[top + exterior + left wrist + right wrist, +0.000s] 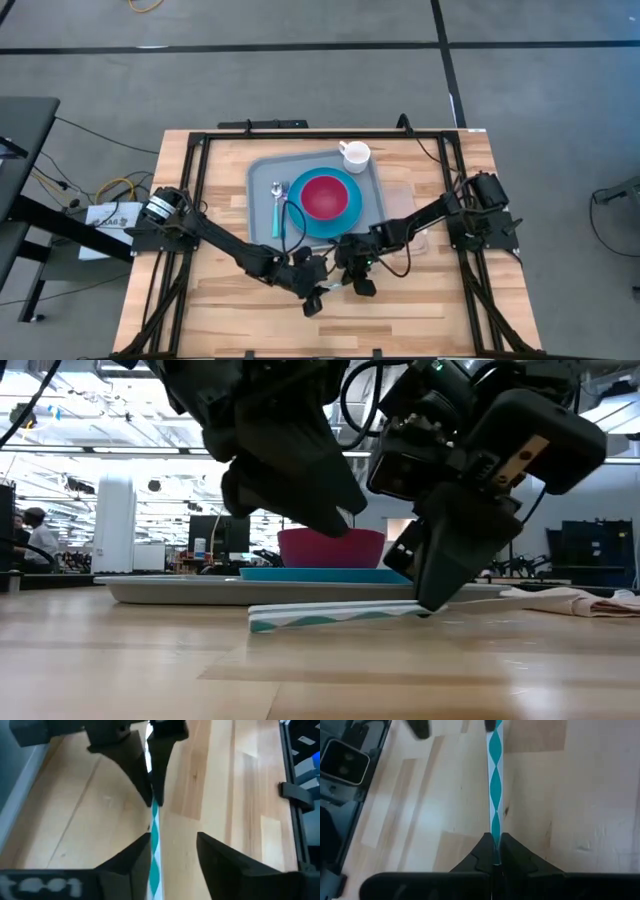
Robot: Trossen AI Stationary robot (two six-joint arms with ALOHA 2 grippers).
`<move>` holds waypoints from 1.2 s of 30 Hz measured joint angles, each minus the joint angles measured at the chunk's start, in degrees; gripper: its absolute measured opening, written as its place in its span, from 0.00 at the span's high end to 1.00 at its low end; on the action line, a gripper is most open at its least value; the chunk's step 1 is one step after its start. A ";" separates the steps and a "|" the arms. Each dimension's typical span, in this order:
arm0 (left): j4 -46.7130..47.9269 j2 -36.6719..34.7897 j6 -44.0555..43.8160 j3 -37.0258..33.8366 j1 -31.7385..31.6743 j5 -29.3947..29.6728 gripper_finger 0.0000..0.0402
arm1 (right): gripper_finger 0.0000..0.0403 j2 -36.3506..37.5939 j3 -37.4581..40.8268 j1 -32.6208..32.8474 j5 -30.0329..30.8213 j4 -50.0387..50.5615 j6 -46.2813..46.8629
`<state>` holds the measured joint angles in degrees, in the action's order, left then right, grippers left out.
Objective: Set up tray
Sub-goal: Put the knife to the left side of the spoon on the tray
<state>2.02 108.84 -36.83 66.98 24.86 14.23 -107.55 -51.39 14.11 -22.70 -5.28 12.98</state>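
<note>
Teal-and-white striped straw (495,795) lies pinched at one end between the pressed-together fingers of the right gripper (495,851), low over the wooden table (420,310). Its other end runs below the spread fingers of the left gripper (172,852), which do not close on it. Beyond both grippers sits the tray (260,215), holding a blue plate (345,222) with a pink bowl (325,195), a white cup (356,155) and cutlery (278,208). No writing can be read.

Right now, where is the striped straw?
In the high view the striped straw is just off the tray's near edge, held by the right gripper.
</note>
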 joint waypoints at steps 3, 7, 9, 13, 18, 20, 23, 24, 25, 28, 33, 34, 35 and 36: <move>-1.57 0.00 0.98 0.00 -0.10 -0.03 0.58 | 0.97 0.01 -0.01 -0.47 -0.18 -0.91 1.46; -2.14 0.00 0.97 0.00 0.12 -0.03 0.56 | 0.97 0.03 -0.08 -0.35 -1.98 -3.06 3.45; -1.87 0.00 0.93 0.00 0.48 -0.05 0.56 | 0.97 0.03 -0.09 0.03 -2.83 -3.82 4.22; -1.48 0.00 0.97 0.00 1.20 -0.13 0.57 | 0.97 0.07 -0.09 0.54 -2.79 -5.78 5.66; 0.51 0.00 6.50 0.00 1.43 -0.47 0.57 | 0.97 0.09 -0.09 0.39 -2.47 -10.20 7.64; 1.00 0.00 9.10 0.00 1.40 -0.73 0.57 | 0.97 0.09 -0.09 0.37 -1.68 -11.82 9.16; 2.81 0.00 9.61 0.02 1.31 -0.84 0.57 | 0.97 0.12 -0.14 0.37 -0.86 -12.43 9.56; 3.86 0.00 9.63 0.02 1.29 -0.84 0.57 | 0.97 0.12 -0.14 0.37 -0.83 -12.70 9.57; 4.89 0.00 9.63 0.02 1.29 -0.83 0.57 | 0.97 0.12 -0.14 0.37 -0.79 -13.31 9.59; 6.87 0.00 10.50 0.02 1.29 -0.45 0.57 | 0.97 0.12 -0.16 0.34 -0.74 -15.68 10.57; 6.32 0.00 12.12 0.02 1.29 0.81 0.57 | 0.97 0.14 -0.18 -0.46 0.25 -16.80 11.03; 6.14 0.00 12.07 0.02 1.29 1.07 0.57 | 0.97 0.14 -0.18 -0.46 0.64 -16.77 11.03; 6.03 0.00 11.80 0.02 1.27 1.08 0.58 | 0.97 0.14 -0.18 -0.44 0.74 -16.78 11.05; 5.99 0.00 11.41 0.02 1.23 1.08 0.58 | 0.97 0.14 -0.18 -0.42 0.73 -16.78 11.05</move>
<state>8.01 108.84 -25.42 67.00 26.08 15.31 -107.42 -51.57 13.69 -21.97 -22.06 24.03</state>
